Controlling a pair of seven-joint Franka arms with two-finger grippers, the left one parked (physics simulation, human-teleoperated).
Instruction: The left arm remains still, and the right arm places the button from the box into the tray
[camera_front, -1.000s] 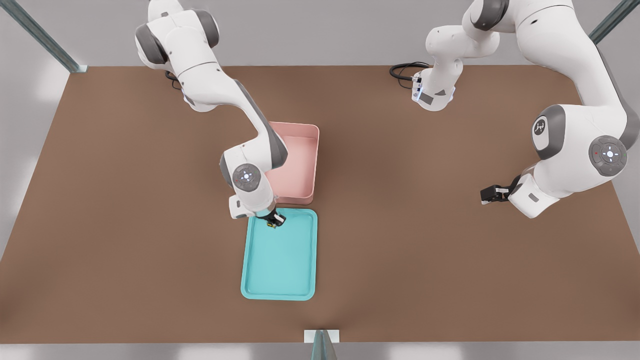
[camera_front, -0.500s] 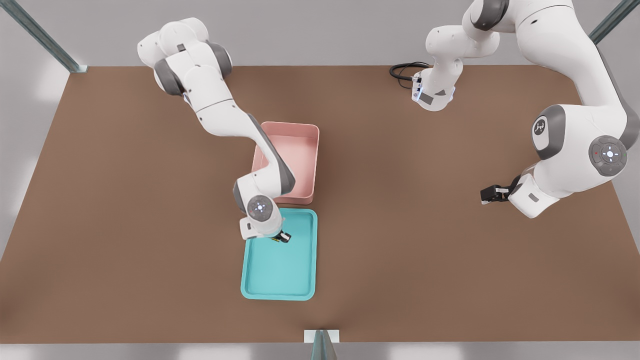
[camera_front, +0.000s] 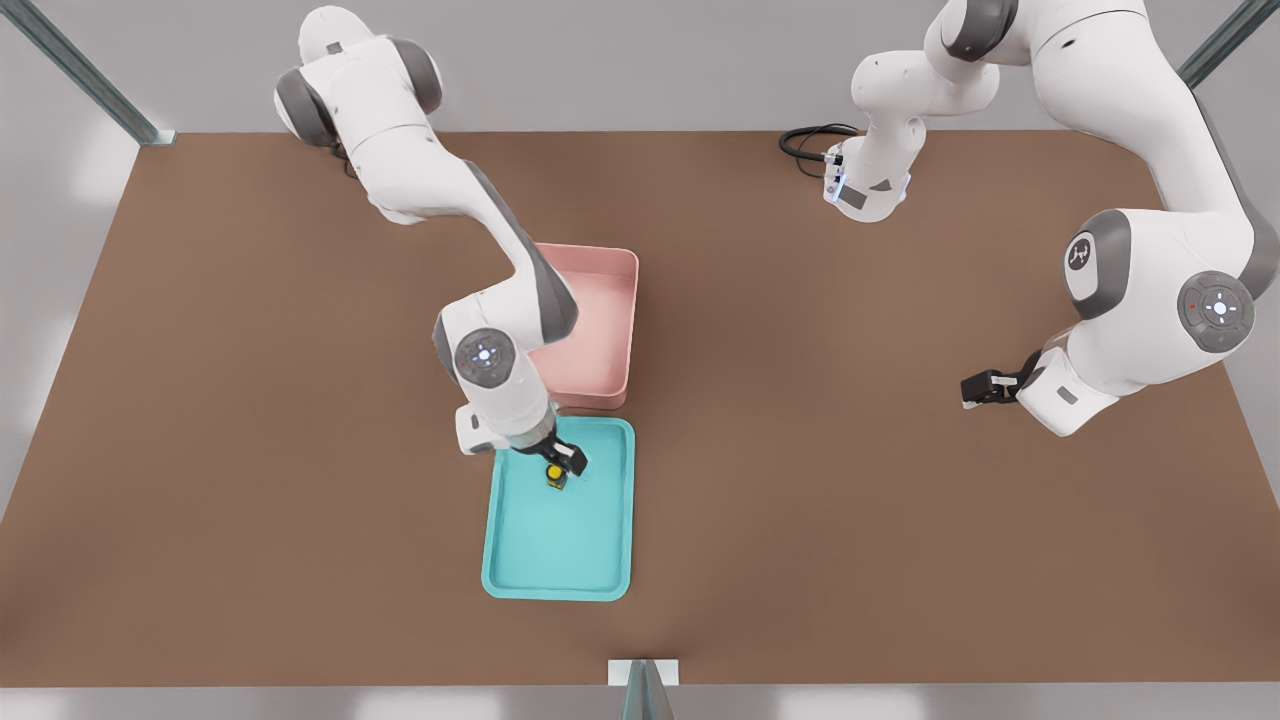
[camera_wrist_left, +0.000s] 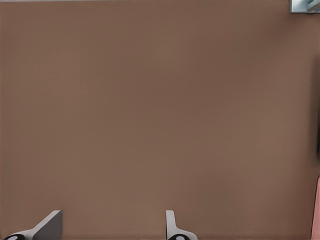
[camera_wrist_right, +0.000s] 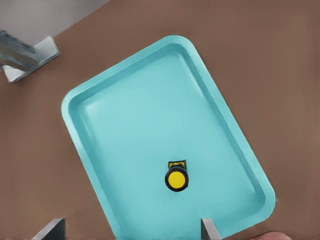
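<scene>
The button (camera_front: 554, 473) lies free on the floor of the turquoise tray (camera_front: 610, 560), near the end next to the pink box (camera_front: 622, 330), because the claw (camera_front: 562, 461) hovers just above it with fingers spread wide and holding nothing.

Box (camera_front: 598, 330) near-left corner hidden behind right arm (camera_front: 470, 260); gripper (camera_wrist_right: 132, 231) fingers (camera_wrist_right: 209, 231) cropped at frame edge.
</scene>
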